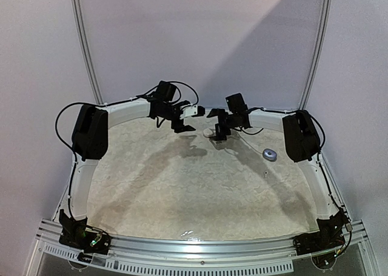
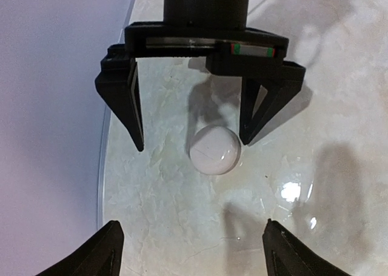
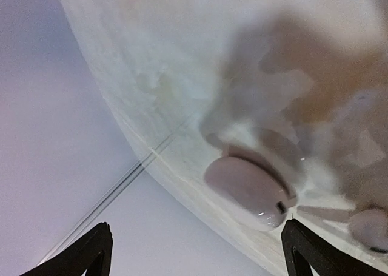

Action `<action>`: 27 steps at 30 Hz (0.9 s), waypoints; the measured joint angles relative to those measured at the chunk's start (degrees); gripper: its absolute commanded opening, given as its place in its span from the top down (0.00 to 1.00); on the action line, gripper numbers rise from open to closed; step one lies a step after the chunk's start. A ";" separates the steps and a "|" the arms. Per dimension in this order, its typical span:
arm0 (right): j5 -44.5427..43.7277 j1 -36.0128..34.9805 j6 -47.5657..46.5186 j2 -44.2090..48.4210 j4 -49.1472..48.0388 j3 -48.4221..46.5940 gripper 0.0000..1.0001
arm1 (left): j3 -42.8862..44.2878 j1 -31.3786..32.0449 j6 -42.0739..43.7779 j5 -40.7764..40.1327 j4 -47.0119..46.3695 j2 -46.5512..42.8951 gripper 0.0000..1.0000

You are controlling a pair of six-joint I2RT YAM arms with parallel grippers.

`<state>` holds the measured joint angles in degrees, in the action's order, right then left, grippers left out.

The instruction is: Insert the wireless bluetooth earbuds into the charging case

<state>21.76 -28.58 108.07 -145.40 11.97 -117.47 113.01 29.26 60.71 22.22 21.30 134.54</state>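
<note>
A white round case (image 2: 215,150) lies on the table (image 1: 182,191) at about 12 o'clock, close to the far edge. It shows as a smooth, shut dome, so nothing inside it can be seen. A grey oval case (image 1: 269,154) lies well apart from it at about 2 o'clock, also shut as far as the top view shows. Just at 6 o'clock from the oval case sits a tiny dark speck (image 1: 265,175), possibly an earbud, but too small to tell.

The right gripper (image 3: 200,252) hangs over the white case with its fingers spread wide and nothing held. In the left wrist view one finger (image 2: 251,115) ends right at the case's rim, and contact cannot be judged. The left gripper (image 2: 194,252) faces it from 9 o'clock, also spread and empty.
</note>
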 measured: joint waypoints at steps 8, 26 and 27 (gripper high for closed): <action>1.38 0.09 -2.93 1.75 -3.17 -3.32 0.01 | 0.55 -0.61 -10.58 2.99 -0.04 0.31 0.19; -11.65 0.92 5.53 -0.83 4.20 -9.31 0.01 | 16.26 -0.37 -23.32 -15.06 -7.15 15.02 0.16; -12.15 0.90 5.70 -0.83 4.92 -9.31 0.01 | 16.61 -0.33 -22.43 -15.85 -8.37 15.74 0.16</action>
<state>9.61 -27.68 113.78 -146.23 16.88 -126.78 129.62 28.93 38.28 6.37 12.93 150.28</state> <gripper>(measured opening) 0.988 0.838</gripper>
